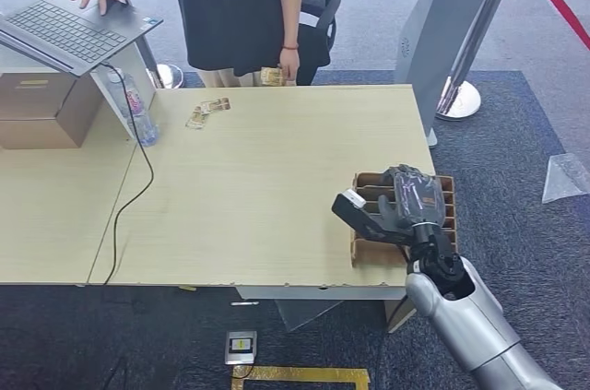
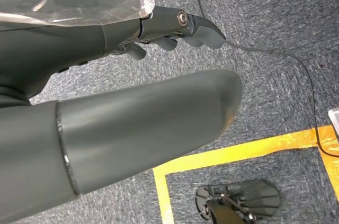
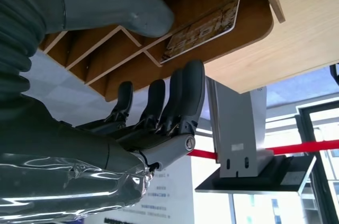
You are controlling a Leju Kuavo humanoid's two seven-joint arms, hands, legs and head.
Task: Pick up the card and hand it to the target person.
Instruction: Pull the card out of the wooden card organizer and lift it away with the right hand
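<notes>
A wooden slotted card rack (image 1: 446,195) stands at the table's near right corner. My right hand (image 1: 407,201) reaches over it from the near side. In the right wrist view a printed card (image 3: 204,25) lies in one slot of the rack (image 3: 243,12); my thumb (image 3: 119,7) is on one side of it and my fingers (image 3: 180,91) are on the other, clear of the rack's wall, none closed on the card. The target person (image 1: 243,3) stands behind the table with a card (image 1: 273,76) in one hand. My left hand (image 2: 119,128) hangs over the floor and holds nothing.
Two or three loose cards (image 1: 208,112) lie near the table's far edge. A laptop (image 1: 69,30) on a stand, a cardboard box (image 1: 41,109), a water bottle (image 1: 139,113) and a black cable (image 1: 132,196) occupy the left. A grey stand (image 1: 452,30) is behind the right.
</notes>
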